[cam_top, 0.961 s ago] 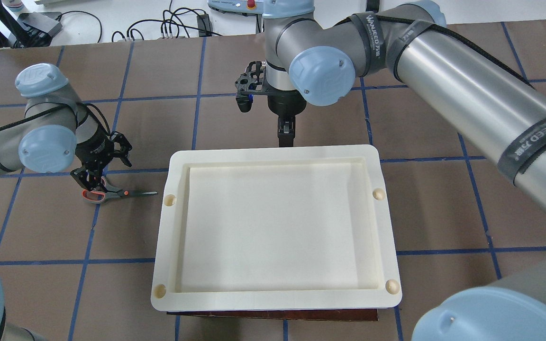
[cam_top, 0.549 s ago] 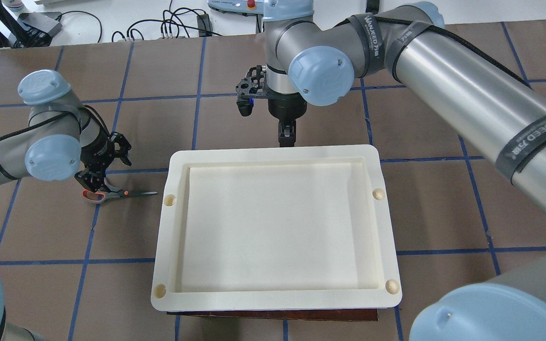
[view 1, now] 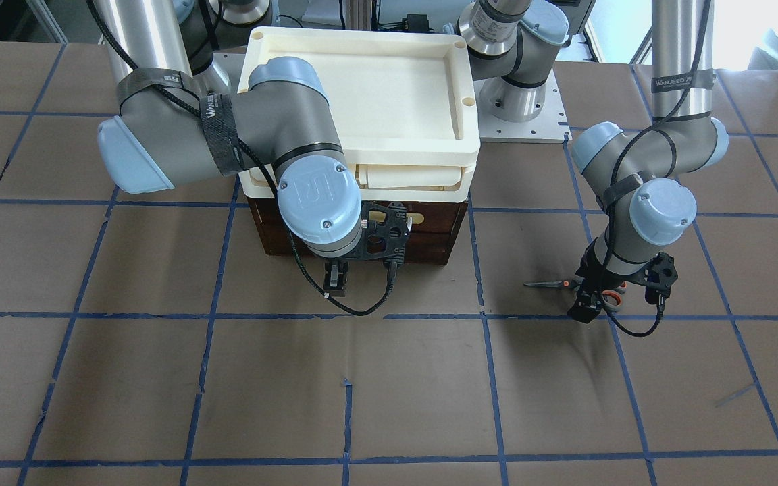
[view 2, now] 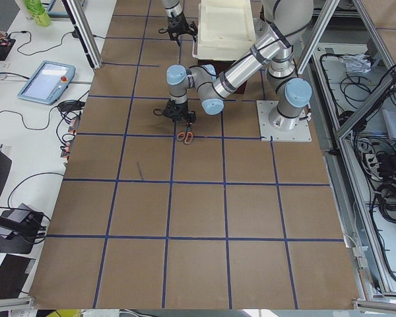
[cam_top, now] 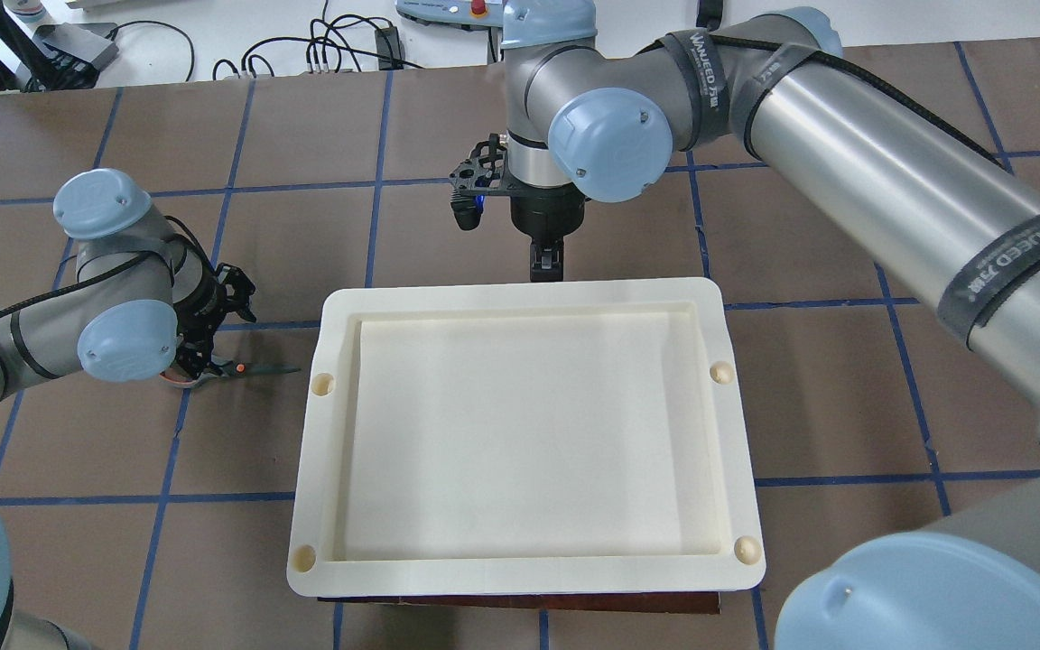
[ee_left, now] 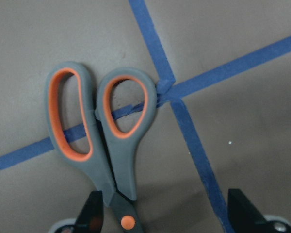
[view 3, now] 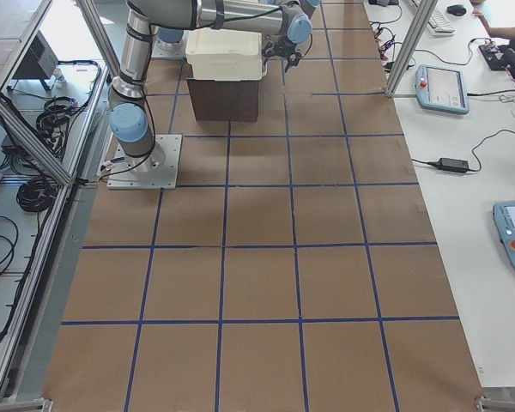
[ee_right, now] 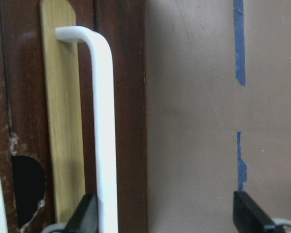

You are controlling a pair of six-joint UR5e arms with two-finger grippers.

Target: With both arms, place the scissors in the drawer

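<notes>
left hand (ee_left: 167,216) hangs open over the scissors (ee_left: 117,165), gripping nothing, one fingertip (ee_left: 93,213) just beside the orange pivot and the other well off to the far side. the scissors lie flat and shut on the desk (ee_left: 242,58), loops across a blue tape line (ee_left: 150,43), well apart from the drawer (view 1: 429,236), which looks closed under the cream trays (view 1: 369,74). to do this pick well, i'd slide the hand across so the narrow neck sits midway, or the near finger will likely shove the scissors sideways. then go straight down until the tips meet the desk, since this thing is thin, and squeeze across the neck so the blades stay together. the right hand (ee_right: 167,216) is open too, with the white handle (ee_right: 104,121) hard by one finger. it wants that bar properly between the fingers before clamping, then a straight pull.
</notes>
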